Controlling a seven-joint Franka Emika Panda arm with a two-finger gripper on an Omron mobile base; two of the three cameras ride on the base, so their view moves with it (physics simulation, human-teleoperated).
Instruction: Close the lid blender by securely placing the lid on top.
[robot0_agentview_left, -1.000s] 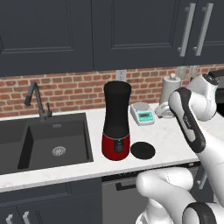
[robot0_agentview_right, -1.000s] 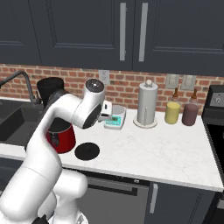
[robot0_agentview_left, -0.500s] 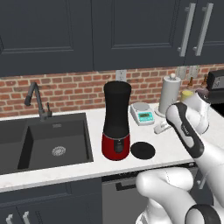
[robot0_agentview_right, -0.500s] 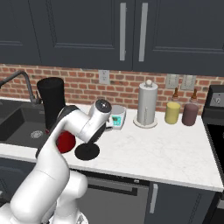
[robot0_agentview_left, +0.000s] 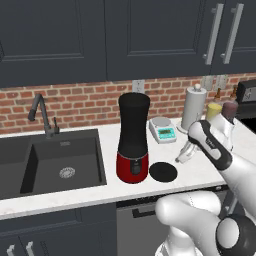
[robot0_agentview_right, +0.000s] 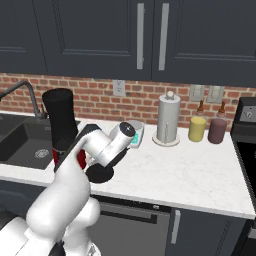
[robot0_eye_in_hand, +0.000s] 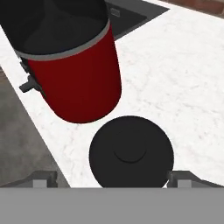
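One black lid (robot0_agentview_left: 163, 171) lies flat on the white counter (robot0_agentview_left: 200, 170), just beside the blender (robot0_agentview_left: 133, 138) and not on top of it. In the left base view the lid is to the right of the blender's red base, very close to it. The blender stands upright between the lid and the dark sink (robot0_agentview_left: 60, 160).

The gripper (robot0_agentview_left: 184, 155) is low, near the counter, on the far side of the lid from the blender. In the hand view the lid (robot0_eye_in_hand: 131, 152) sits between the two finger tips (robot0_eye_in_hand: 43, 178), and the blender's red base (robot0_eye_in_hand: 78, 83) is just past it. The fingers are wide apart, but not as wide as the lid, and they hold nothing.

Behind the lid, a little farther from the blender, sits a small scale (robot0_agentview_left: 163, 129) with a teal screen. Next to the scale stands a white paper-towel roll (robot0_agentview_left: 193, 108).
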